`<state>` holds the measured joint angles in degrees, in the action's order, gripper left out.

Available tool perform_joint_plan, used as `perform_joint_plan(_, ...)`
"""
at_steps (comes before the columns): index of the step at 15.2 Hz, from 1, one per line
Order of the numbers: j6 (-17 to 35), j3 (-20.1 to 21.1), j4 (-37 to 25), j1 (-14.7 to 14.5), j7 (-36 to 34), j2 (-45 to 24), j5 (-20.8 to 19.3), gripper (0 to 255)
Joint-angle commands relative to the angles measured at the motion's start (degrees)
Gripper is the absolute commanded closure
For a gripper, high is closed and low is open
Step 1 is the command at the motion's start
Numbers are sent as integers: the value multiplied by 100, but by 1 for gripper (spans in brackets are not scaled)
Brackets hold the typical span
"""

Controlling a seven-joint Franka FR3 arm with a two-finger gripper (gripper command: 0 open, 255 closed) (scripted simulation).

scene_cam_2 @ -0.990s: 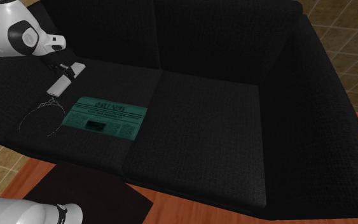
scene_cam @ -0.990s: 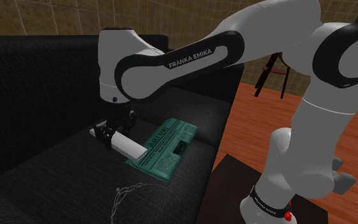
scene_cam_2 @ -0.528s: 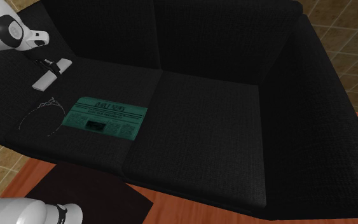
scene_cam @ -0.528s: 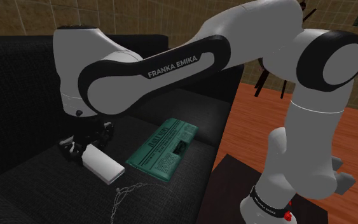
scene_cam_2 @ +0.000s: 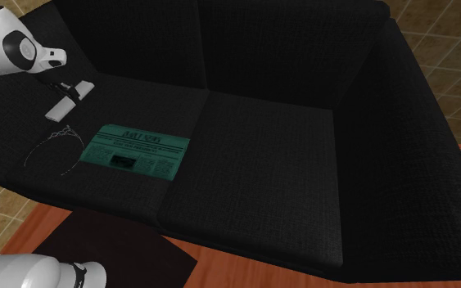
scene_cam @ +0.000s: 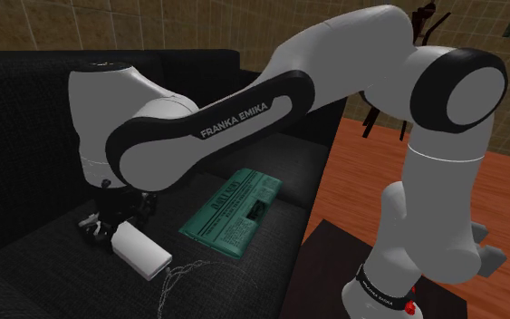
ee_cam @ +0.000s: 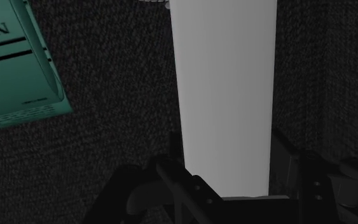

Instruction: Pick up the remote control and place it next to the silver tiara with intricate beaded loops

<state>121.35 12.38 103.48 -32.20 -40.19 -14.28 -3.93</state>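
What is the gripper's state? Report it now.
Gripper: closed, holding the white remote control.

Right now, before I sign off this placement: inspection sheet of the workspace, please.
Surface: black sofa seat, dark textured fabric.
Job's things: white remote control low over the seat, one end close to the silver tiara; cannot tell whether it touches the seat.
Clutter: green newspaper lying flat on the seat, beside the tiara.
Grippers: gripper, fingers clasping the middle of the remote control.
Cables: nothing seen.
Surroundings: wooden floor, tiled wall, dark stand under the arm.
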Motion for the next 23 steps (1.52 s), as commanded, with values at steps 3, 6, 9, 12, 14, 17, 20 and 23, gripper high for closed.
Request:
perform_joint_plan(3, 297, -11, 182, -8, -29, -113, -38, 255)
perform_joint_plan(6, 499, -21, 292, -14, -50, -208, -69, 255)
perform_joint_plan(9, 698, -33, 389, -23, -73, -312, -103, 255)
perform_joint_plan(12, 799, -40, 435, -28, -85, -369, -121, 255)
perform_joint_plan(14, 799, -40, 435, -28, -85, -369, -121, 255)
perform_joint_plan(17, 799, -41, 435, -28, -85, -369, -121, 255)
perform_joint_plan(20, 801, -40, 440, -28, -86, -366, -120, 0)
perform_joint_plan(23, 802, -40, 440, -28, -86, -367, -121, 0)
